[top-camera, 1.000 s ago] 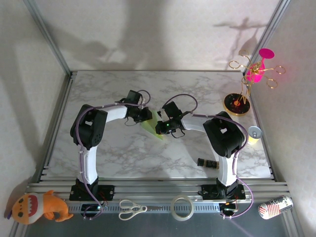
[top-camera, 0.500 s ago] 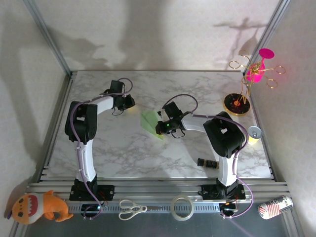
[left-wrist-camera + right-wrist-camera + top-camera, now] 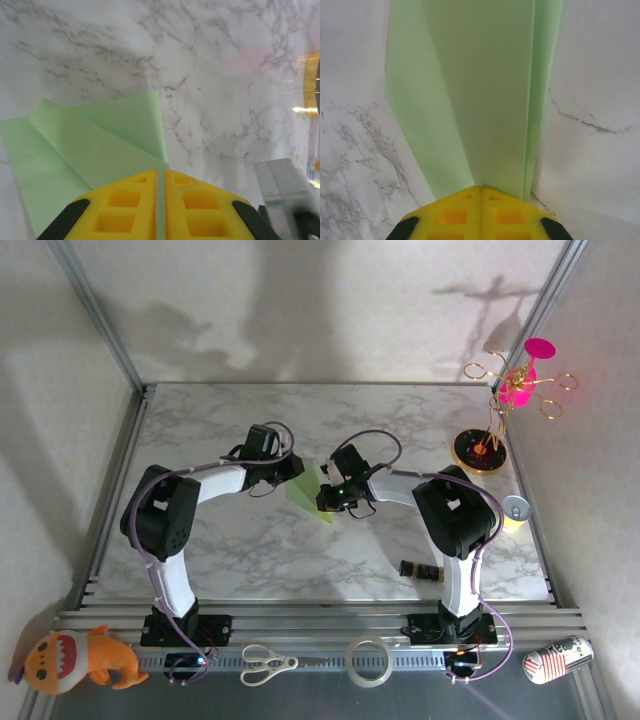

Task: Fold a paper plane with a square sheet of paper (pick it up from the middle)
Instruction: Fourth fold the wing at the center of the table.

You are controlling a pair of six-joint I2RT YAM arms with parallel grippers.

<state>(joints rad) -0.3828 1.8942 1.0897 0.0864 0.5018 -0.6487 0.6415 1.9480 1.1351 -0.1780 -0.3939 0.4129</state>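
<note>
The light green sheet of paper lies folded into a narrow pointed wedge at the middle of the marble table. My left gripper sits at its upper left edge. In the left wrist view the yellow fingers of the left gripper stand almost together, with a thin strip of the paper between them. My right gripper holds the wedge from the right. In the right wrist view the right gripper is shut on a raised fold of the paper, whose flaps run away from the tips.
A gold stand with a pink ornament and a can stand at the right edge. A small dark cylinder lies by the right arm's base. Scissors, a tape roll and a plush toy lie along the front rail.
My left gripper swung a little way to the left, then came back to the paper's upper left edge and is closing. The right gripper stayed shut on the paper.
</note>
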